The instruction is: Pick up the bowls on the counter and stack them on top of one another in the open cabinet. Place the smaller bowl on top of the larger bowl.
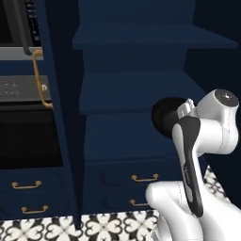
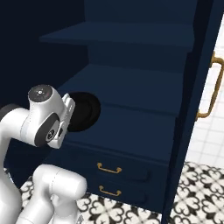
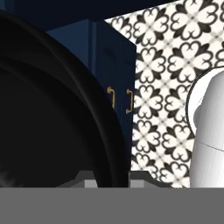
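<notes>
One black bowl [image 1: 164, 116] hangs on edge at the end of the arm, in front of the open cabinet [image 1: 136, 89]. In the left base view it sits at about three o'clock from the middle of the picture, its round face turned toward the shelves, partly covered by the white wrist. In the right base view the same bowl [image 2: 85, 111] shows at about nine o'clock, tilted upright beside the lowest shelf [image 2: 131, 127], level with that shelf's front edge; whether it touches the shelf I cannot tell. The gripper [image 3: 113, 179] is pinching the bowl's rim: in the hand view the glossy rim [image 3: 98, 118] curves down between the two finger tips at six o'clock, the bowl's dark hollow spreading toward nine o'clock. Past the rim, at about one o'clock, lie the patterned floor tiles [image 3: 170, 57] and a navy drawer front with brass handles [image 3: 129, 101]. Below the shelves, more brass-handled drawers [image 2: 109, 168] face the base. Which of the two bowls this is cannot be told.
</notes>
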{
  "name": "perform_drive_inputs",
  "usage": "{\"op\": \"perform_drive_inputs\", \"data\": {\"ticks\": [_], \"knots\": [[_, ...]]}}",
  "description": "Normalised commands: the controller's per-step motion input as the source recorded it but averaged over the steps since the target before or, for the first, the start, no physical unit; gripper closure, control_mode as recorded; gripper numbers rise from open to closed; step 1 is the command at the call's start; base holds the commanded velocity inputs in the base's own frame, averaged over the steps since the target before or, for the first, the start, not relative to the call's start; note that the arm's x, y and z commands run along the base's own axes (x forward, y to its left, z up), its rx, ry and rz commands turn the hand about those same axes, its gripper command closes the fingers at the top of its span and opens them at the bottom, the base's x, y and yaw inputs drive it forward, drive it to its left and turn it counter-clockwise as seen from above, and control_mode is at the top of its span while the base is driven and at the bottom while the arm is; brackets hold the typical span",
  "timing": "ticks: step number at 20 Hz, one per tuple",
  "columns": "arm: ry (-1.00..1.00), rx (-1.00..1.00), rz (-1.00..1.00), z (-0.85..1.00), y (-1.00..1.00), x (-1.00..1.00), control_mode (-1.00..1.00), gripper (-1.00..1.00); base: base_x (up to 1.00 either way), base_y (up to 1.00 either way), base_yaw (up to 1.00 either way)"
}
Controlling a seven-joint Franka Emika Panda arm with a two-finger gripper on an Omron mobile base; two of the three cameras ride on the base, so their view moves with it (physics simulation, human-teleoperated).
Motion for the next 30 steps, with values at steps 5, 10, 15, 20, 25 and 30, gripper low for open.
{"op": "perform_drive_inputs", "data": {"ticks": [5,10,15,20,25,30], "knots": [[0.00,0.00,0.00,0.00,0.00,0.00,1.00,1.00,0.67,-0.01,0.00],[0.00,0.00,0.00,0.00,0.00,0.00,1.00,1.00,0.71,-0.01,0.00],[0.00,0.00,0.00,0.00,0.00,0.00,1.00,1.00,0.48,-0.18,0.01],[0.00,0.00,0.00,0.00,0.00,0.00,1.00,1.00,0.45,-0.24,0.01],[-0.01,0.00,0.02,-0.17,-0.11,0.43,-1.00,1.00,0.09,-0.04,0.00],[-0.01,0.01,0.06,-0.35,-0.26,0.73,-1.00,1.00,0.00,0.00,0.00]]}}
